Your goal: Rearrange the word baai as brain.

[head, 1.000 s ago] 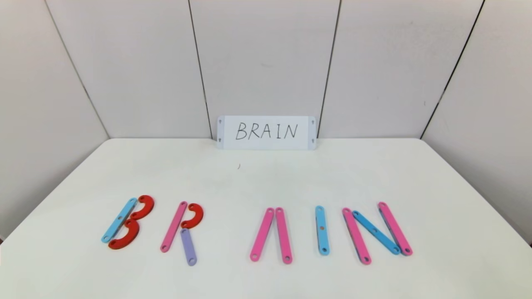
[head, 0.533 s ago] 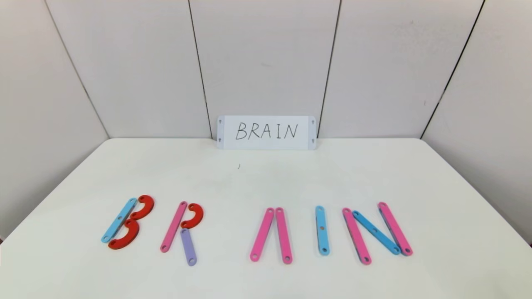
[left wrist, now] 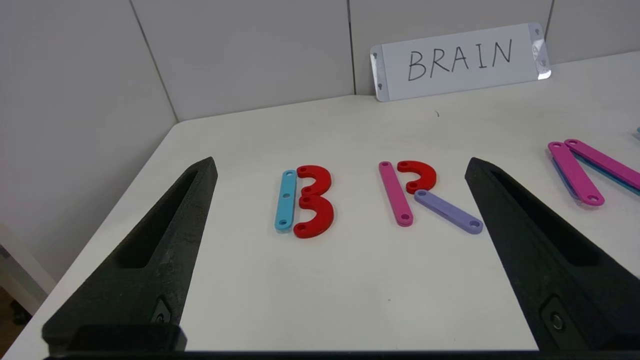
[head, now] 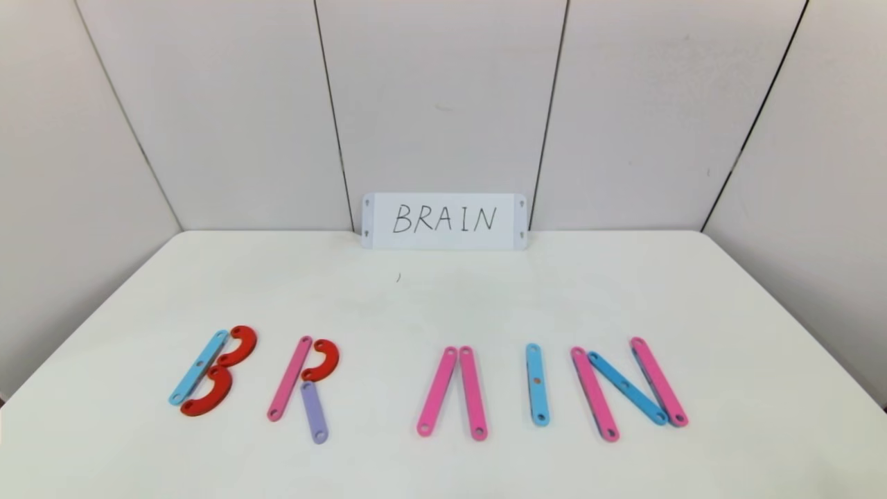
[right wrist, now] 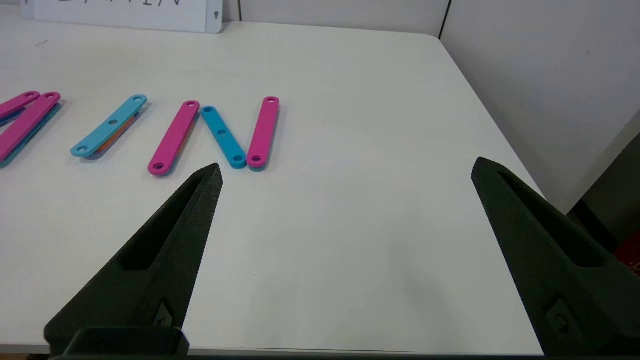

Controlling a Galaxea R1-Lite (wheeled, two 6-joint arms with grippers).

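A: Where do the hands stand?

B: The left hand [left wrist: 340,250] and right hand [right wrist: 345,255] both gape wide, holding nothing, back from the near edge of the tabletop [head: 443,298].

A: And the letters [head: 429,388]?

B: In a row on the near half, reading B, R, A without a crossbar, I, N, matching the card [head: 443,220]. Nothing has shifted since the earlier frames; the rearranging looks all but done.
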